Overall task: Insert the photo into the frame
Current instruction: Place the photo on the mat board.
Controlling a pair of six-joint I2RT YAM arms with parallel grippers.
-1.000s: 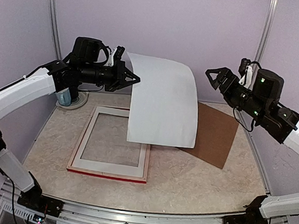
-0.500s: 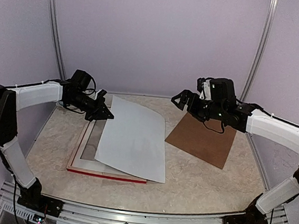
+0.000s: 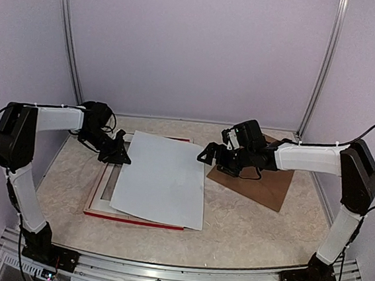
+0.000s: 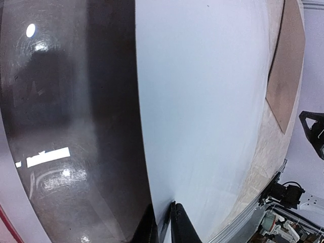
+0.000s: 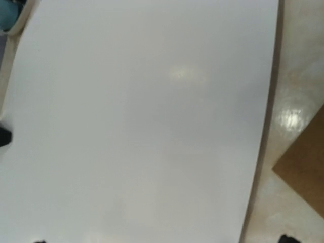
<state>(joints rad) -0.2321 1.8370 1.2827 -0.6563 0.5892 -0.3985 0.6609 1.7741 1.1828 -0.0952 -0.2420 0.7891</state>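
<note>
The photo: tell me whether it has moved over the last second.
Yes: the photo has come down from hanging high above the table to lie white side up across the frame.

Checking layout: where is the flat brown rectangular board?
Top view, right side: the brown board lies on the table, right of the white sheet, partly under the right arm.

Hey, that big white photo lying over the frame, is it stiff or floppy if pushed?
Probably floppy: the photo bows slightly over the frame. Likely light, its edge looks paper-thin. Its sheen suggests it may slide.
</note>
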